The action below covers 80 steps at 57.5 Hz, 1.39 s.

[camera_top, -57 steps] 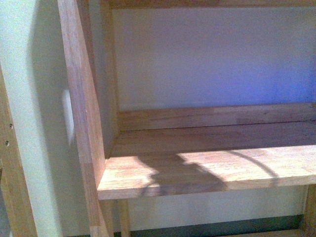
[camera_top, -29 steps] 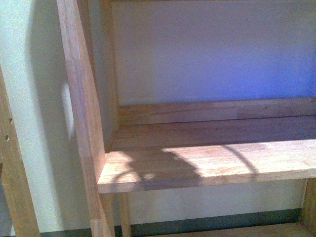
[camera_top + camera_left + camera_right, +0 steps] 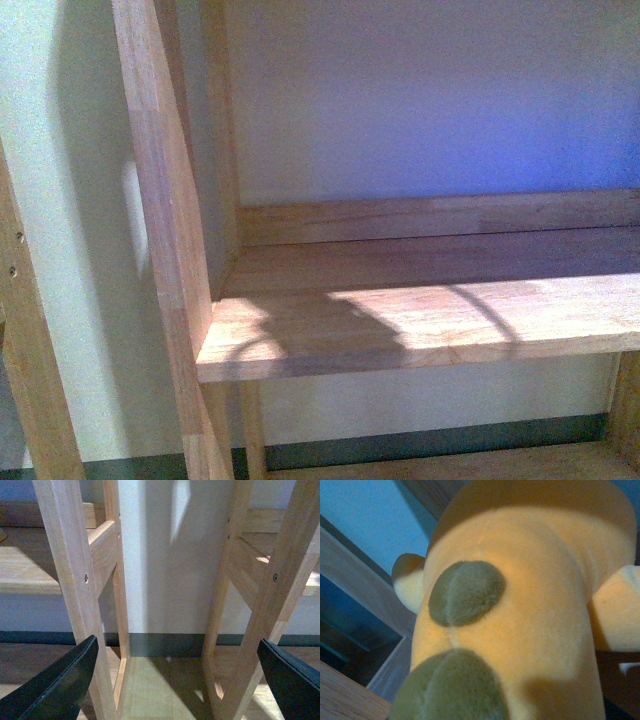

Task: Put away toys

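Since a second ago the wooden shelf [image 3: 420,320] has slid up a bit in my front view, its back rail sits higher now and more of the dark baseboard [image 3: 430,440] shows underneath. The shadow on the board has crept toward 9 o'clock too, with the sunlit patch spreading out at 3 o'clock.

Neither of my arms shows in the front view. It's just the shelf board, the upright side panel [image 3: 165,230] at about 9 o'clock and the pale wall [image 3: 430,100] behind.

My left gripper [image 3: 177,672] is spread wide with nothing in it. The 2 black fingertips [image 3: 60,680] poke in at roughly 7 and 5 o'clock of that wrist view, well apart. Between them I see 2 wooden frame legs [image 3: 70,580], the white wall and the light floor [image 3: 160,690].

Right wrist view is basically all plush toy [image 3: 520,610]. Soft orange-yellow body pressed right up against the lens, with 2 olive-green round patches [image 3: 466,592] and a paler limb sticking out to 1 side. Some wood edge and blue background peek past it. My right fingers aren't visible at all, so I can't tell whether they're clamped on the toy or not.
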Each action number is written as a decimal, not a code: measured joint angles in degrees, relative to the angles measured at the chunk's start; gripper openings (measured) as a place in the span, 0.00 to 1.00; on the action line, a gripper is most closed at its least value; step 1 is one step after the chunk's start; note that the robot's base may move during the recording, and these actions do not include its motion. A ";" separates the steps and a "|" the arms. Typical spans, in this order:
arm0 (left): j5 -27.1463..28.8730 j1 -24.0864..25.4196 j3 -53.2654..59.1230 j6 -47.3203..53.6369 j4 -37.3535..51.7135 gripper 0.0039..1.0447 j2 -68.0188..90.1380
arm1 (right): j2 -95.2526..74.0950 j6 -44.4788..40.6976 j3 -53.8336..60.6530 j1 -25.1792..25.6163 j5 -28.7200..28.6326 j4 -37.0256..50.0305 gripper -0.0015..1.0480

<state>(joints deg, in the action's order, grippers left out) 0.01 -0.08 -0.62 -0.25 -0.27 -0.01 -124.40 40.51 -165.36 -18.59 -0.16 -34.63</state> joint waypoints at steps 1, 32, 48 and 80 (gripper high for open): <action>0.00 0.00 0.00 0.00 0.00 0.95 0.00 | 0.00 0.00 -0.02 -0.13 0.46 -0.09 0.41; 0.00 0.00 0.00 0.00 0.00 0.95 0.00 | 1.88 -12.79 0.15 -1.01 14.80 3.87 1.00; -0.02 0.00 0.00 0.00 0.00 0.95 0.00 | 17.16 -16.68 21.81 -0.55 17.18 17.94 1.00; 0.00 0.00 0.00 0.00 0.00 0.95 0.00 | 44.83 -35.43 66.75 -6.03 16.87 44.09 1.00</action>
<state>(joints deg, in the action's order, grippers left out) 0.01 -0.08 -0.62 -0.25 -0.27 -0.01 -79.57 5.08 -98.61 -24.62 16.71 9.45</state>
